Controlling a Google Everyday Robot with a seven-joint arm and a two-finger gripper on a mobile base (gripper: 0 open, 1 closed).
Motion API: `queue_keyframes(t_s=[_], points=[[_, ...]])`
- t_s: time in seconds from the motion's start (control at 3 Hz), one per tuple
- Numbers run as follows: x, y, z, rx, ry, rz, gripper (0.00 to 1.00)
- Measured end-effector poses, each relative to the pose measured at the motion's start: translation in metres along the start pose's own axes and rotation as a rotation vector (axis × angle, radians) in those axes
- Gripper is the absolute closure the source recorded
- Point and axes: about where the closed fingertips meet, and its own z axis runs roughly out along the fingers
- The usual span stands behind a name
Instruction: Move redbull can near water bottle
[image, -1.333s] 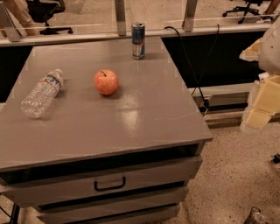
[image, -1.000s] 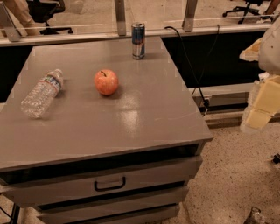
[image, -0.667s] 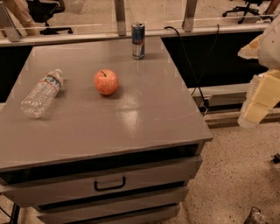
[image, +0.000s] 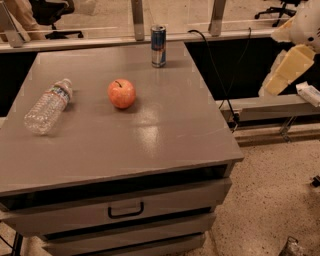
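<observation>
My gripper (image: 287, 72) hangs at the right edge, off the table, cream-yellow under a white arm part. The redbull can (image: 158, 46) is blue and silver with a red mark and a silver top. The water bottle (image: 48, 106) is clear and ribbed, with a white cap and a pale label. The apple (image: 121, 93) is red-orange blotched with yellow. The table (image: 165, 145) is plain grey, its drawer handle (image: 125, 210) black. The floor (image: 270, 200) is speckled beige.

Table (image: 150, 145) top: the redbull can (image: 158, 46) stands at 12 o'clock by the far edge, the apple (image: 121, 93) at 11 o'clock, nearer the centre, and the water bottle (image: 48, 106) lies at 9 o'clock (cap pointing away). The gripper (image: 294, 74) hangs beyond the table at 2 o'clock.
</observation>
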Motion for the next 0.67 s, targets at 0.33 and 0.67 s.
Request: queue_keyframes(t_s=[0.33, 0.67], points=[[-0.035, -0.042, 0.010, 0.047, -0.117, 0.031, 0.00], [-0.104, -0.077, 0.055, 0.084, -0.264, 0.050, 0.00]])
